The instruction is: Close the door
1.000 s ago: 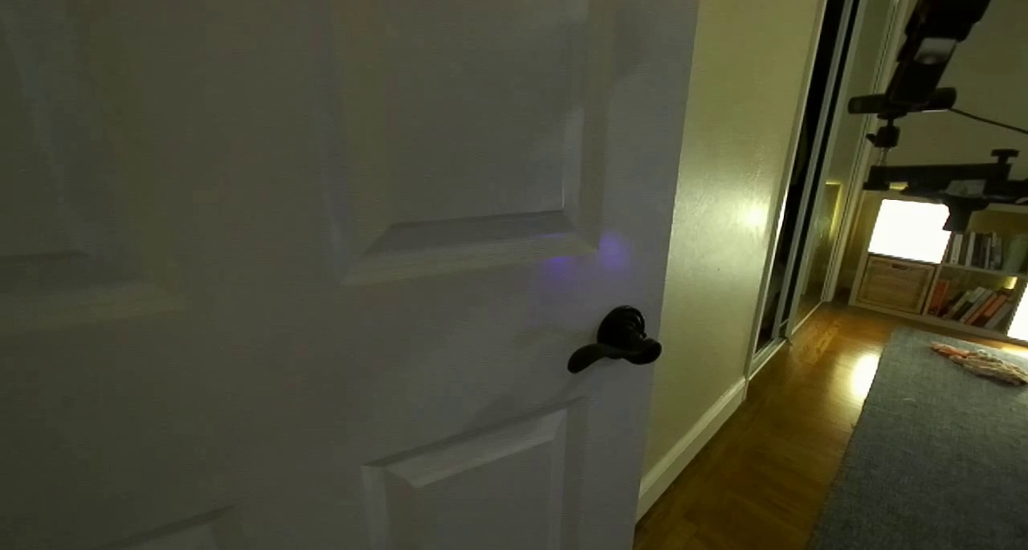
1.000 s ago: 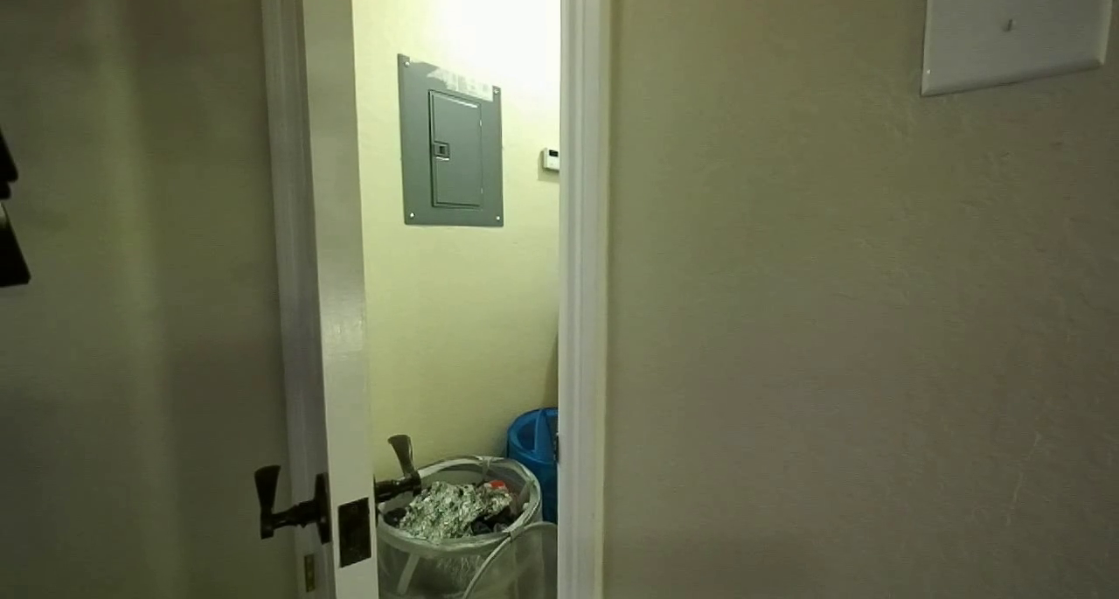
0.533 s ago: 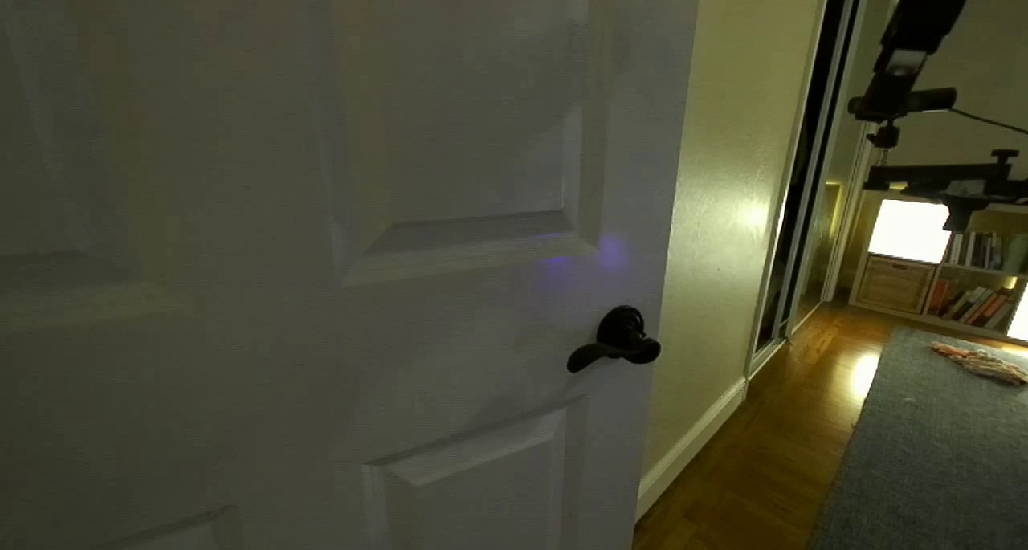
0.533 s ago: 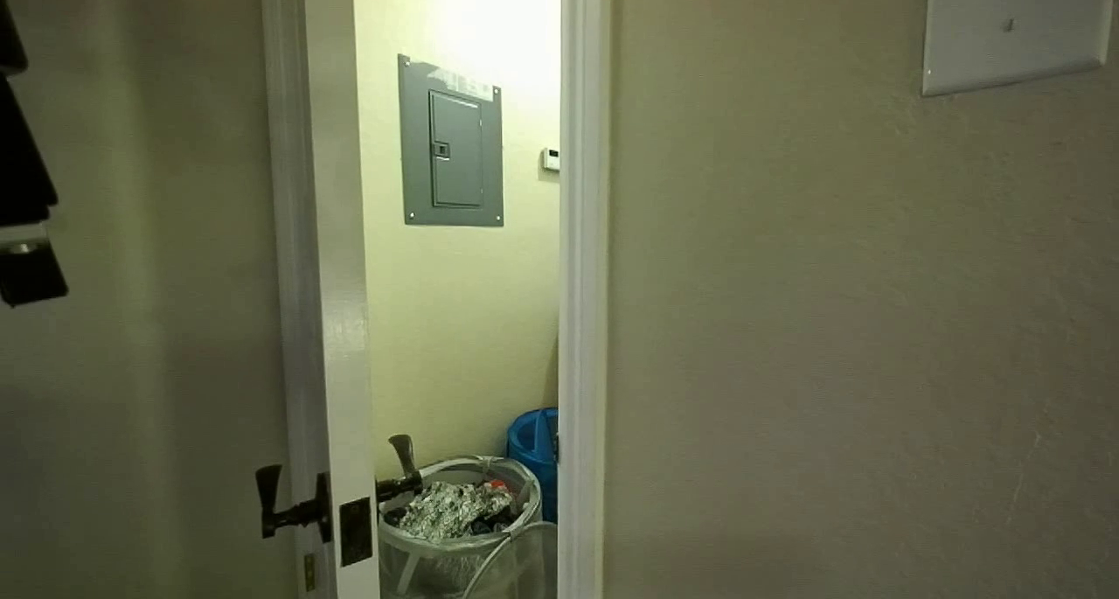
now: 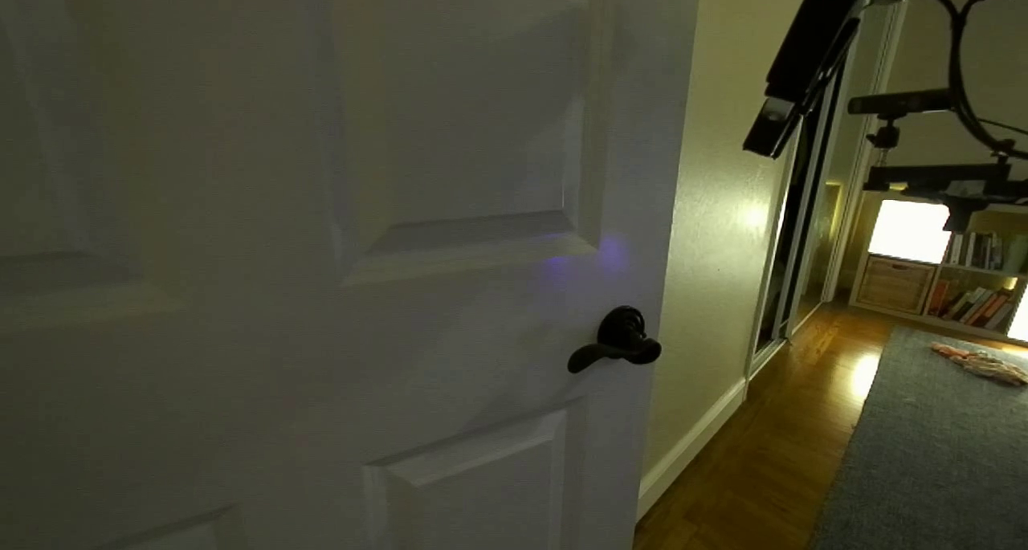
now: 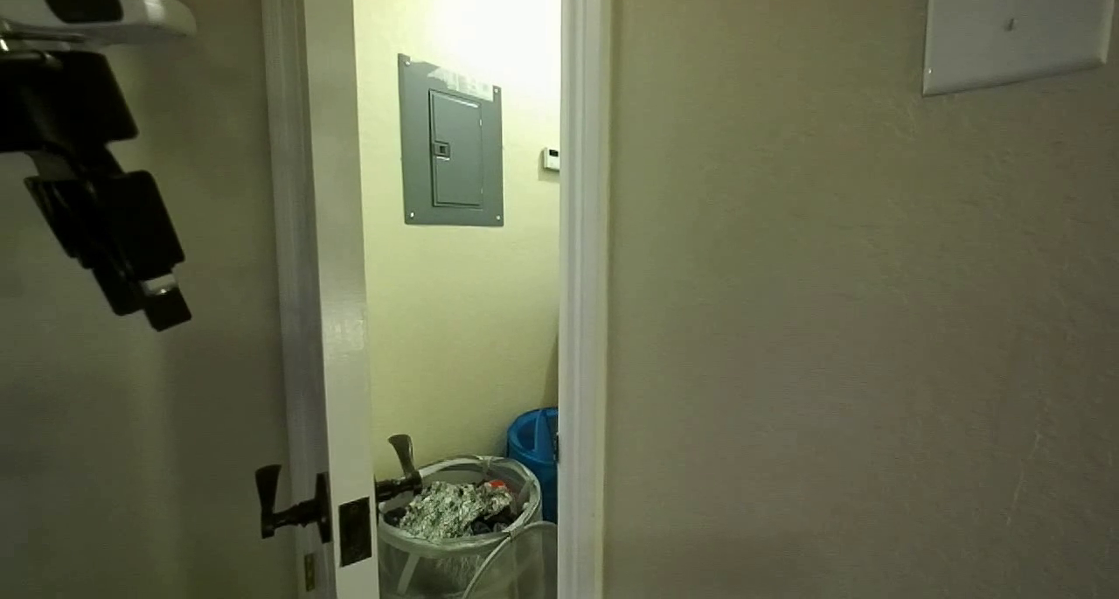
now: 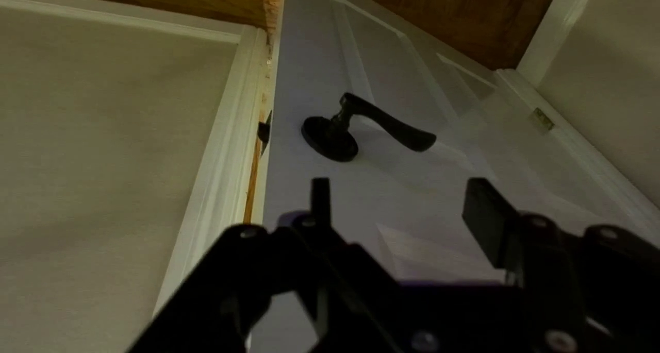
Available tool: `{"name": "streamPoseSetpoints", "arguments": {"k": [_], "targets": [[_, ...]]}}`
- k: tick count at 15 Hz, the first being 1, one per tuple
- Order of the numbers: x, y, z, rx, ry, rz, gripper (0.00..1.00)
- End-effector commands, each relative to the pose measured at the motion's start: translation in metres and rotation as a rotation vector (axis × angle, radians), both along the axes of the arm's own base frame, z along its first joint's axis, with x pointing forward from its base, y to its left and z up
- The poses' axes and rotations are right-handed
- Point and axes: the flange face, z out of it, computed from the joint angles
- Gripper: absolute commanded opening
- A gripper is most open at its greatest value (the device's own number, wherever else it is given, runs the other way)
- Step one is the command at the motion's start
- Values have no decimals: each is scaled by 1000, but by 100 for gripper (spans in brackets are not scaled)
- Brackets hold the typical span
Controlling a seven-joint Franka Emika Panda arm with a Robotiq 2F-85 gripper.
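The large white panelled door (image 5: 474, 333) stands ajar. In an exterior view I see it edge-on (image 6: 341, 319), with a gap between it and the white frame. Its black lever handle (image 5: 617, 343) shows in an exterior view, with levers on both faces (image 6: 293, 516) in an exterior view. In the wrist view the door (image 7: 314, 69) fills the middle, and the handle (image 7: 389, 123) lies beyond my fingertips. My gripper (image 7: 397, 188) is open with nothing between its fingers. It hangs above the handle's height, apart from the door, in both exterior views (image 5: 763, 136) (image 6: 168, 306).
The white door frame (image 6: 583, 275) borders the opening. Inside are a mesh basket (image 6: 411, 551) and a blue bin (image 6: 529, 450). A dark-framed sliding door (image 5: 819, 213) stands along the wall. A dark camera mount (image 5: 940, 177) is near the arm. A grey rug (image 5: 923, 437) lies on the wood floor.
My gripper has moved farther into both exterior views, leftward and downward in the one showing the door's panels, rightward and slightly down in the one showing its edge. The door has not visibly moved.
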Motion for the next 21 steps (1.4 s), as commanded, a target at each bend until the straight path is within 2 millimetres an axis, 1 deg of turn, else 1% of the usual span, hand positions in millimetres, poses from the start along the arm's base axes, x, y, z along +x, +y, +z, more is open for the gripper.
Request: {"name": "streamPoseSetpoints", "arguments": {"k": [1, 2, 4, 5, 6, 9, 10, 11, 12, 13, 14, 15, 18, 21], "targets": [[19, 9, 10, 23, -74, -10, 39], [24, 8, 15, 17, -99, -9, 32], [30, 5, 21, 6, -144, -15, 20], [33, 2, 24, 0, -164, -26, 13], [36, -2, 25, 0, -177, -33, 9], [44, -13, 27, 8, -208, -54, 3], [48, -16, 28, 9, -215, -60, 2], [52, -20, 27, 10, -222, -65, 6], [56, -22, 27, 12, -227, -69, 5], [61, -25, 27, 12, -233, -72, 7], [67, -28, 26, 13, -236, -76, 7], [73, -31, 25, 14, -238, -80, 8], [87, -37, 25, 19, -241, -91, 7], [107, -44, 27, 17, -249, -100, 6]]}}
